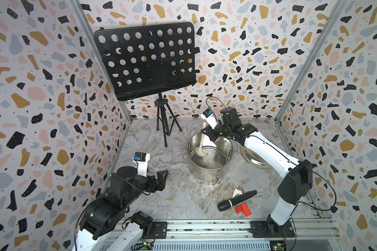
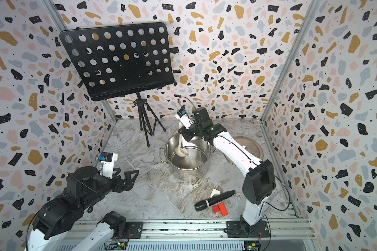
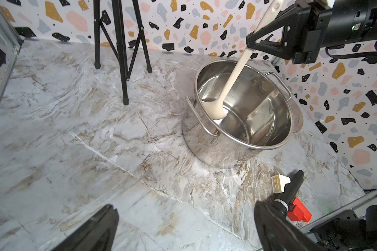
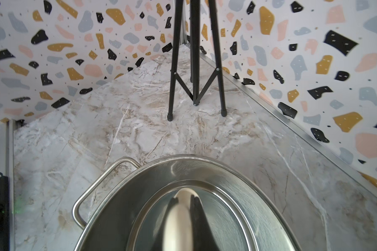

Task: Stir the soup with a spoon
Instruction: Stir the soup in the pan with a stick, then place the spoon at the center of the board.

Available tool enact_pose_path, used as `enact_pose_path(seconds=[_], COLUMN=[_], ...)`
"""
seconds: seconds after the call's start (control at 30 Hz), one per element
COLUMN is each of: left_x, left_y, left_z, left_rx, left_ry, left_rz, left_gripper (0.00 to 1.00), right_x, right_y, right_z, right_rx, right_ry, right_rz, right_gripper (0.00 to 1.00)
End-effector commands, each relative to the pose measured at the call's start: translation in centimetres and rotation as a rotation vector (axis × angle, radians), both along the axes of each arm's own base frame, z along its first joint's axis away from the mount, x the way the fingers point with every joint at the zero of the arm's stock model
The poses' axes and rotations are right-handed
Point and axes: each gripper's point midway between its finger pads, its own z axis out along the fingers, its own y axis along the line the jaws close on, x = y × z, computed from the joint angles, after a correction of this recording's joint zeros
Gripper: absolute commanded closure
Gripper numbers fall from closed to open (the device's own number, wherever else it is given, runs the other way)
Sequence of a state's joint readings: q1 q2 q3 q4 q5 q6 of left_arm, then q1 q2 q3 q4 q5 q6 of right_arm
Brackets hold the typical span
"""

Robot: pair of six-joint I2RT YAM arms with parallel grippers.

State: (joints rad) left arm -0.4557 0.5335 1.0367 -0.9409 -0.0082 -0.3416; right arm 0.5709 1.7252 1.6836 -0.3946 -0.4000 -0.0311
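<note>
Up front left jaws gape empty; right jaws clamp the spoon (image 3: 234, 77), so stir slow, bowl low in pot (image 3: 216, 150).

Black perforated music stand (image 1: 144, 60) on a tripod, back-left of the marble tabletop (image 1: 161, 195). Steel lid (image 2: 250, 145) lies flat at right. Front right: black microphone (image 1: 236, 201), with red blocks (image 1: 243, 209) and a cream block (image 1: 237, 192) just beside it.

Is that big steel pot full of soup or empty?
Apparently empty: the pot shows bare shiny steel walls and floor around the spoon; a clear liquid cannot be ruled out.
</note>
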Motion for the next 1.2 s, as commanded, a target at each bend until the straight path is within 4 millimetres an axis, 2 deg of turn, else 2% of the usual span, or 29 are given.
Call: enact_pose_path(seconds=[0.0,0.1,0.3,0.47,0.6,0.73,0.83,1.0,1.07,1.17], left_x=[0.7,1.1,1.4,1.2,1.0,0.6,0.3,-0.3,-0.6,-0.8], left_y=[-0.6,-0.8,-1.8,-1.6,0.0,0.5,0.7,1.1,1.3,1.3], left_z=[3.5,5.2,7.7,9.5,10.7,11.2,10.8,9.6,9.3,8.9], left_rx=[-0.002,-0.009,-0.043,-0.038,-0.027,-0.050,-0.066,-0.074,-0.075,-0.082], left_ry=[-0.113,-0.148,-0.184,-0.205,-0.213,-0.216,-0.203,-0.181,-0.179,-0.173], left_rz=[-0.035,-0.046,-0.083,-0.085,-0.005,0.024,0.035,0.050,0.053,0.052], left_gripper=[0.01,0.00,0.00,0.01,0.00,0.01,0.01,0.01,0.01,0.00], right_x=[-1.7,-2.9,-6.1,-9.1,-13.0,-14.8,-16.7,-18.7,-18.8,-19.1], right_y=[-2.8,-4.3,-5.3,-4.9,-4.9,-6.0,-7.3,-10.2,-11.9,-13.4], right_z=[6.1,8.6,12.7,14.1,12.3,9.6,7.1,4.4,2.7,-0.4], right_rx=[0.151,0.258,0.413,0.536,0.508,0.508,0.497,0.547,0.578,0.592], right_ry=[0.013,0.083,0.203,0.334,0.385,0.448,0.512,0.590,0.636,0.703], right_rz=[-0.034,-0.024,0.007,0.079,0.094,0.038,-0.002,-0.103,-0.167,-0.218], right_gripper=[1.00,1.00,1.00,1.00,1.00,1.00,1.00,1.00,1.00,1.00])
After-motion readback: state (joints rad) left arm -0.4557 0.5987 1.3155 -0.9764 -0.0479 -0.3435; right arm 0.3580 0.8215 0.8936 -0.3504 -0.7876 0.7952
